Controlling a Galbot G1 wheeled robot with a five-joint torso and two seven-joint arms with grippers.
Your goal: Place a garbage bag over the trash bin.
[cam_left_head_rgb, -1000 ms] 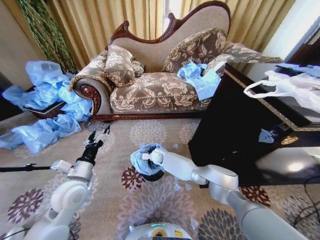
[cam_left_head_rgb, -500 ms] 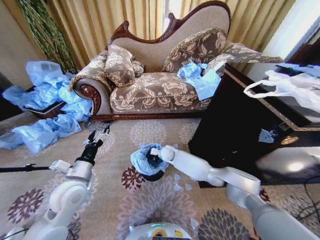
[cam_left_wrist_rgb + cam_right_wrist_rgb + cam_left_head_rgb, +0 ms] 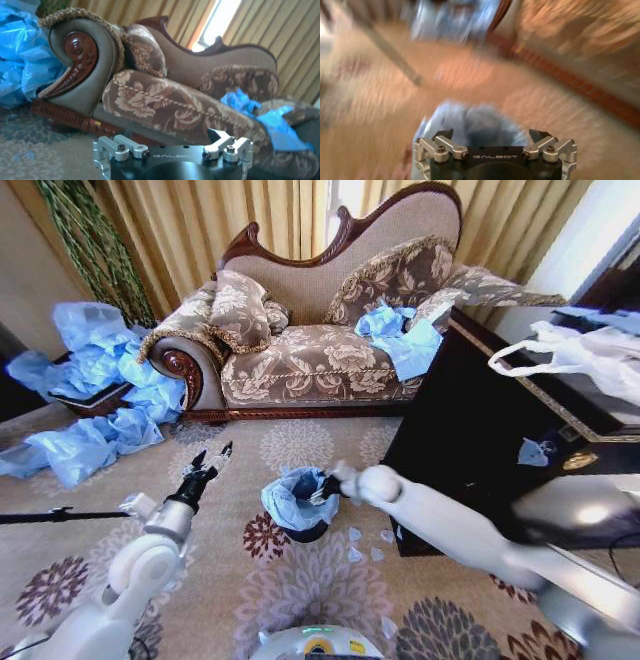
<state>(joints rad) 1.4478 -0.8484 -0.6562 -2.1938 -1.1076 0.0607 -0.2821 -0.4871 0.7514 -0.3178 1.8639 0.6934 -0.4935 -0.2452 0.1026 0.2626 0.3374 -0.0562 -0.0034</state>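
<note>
I see thin, crinkly blue plastic on the garbage bag (image 3: 290, 498), patterned woven cloth and glossy carved wood on the sofa (image 3: 310, 360), and matt carpet (image 3: 290, 580) underneath.

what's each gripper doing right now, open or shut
Left gripper: open, empty, held above the carpet.
Right gripper: open, at the garbage bag on the trash bin.

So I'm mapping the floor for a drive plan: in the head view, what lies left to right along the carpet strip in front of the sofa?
Heap of blue bags → left gripper, open → garbage bag lining the trash bin → right gripper at the bag's rim → dark cabinet.
</note>
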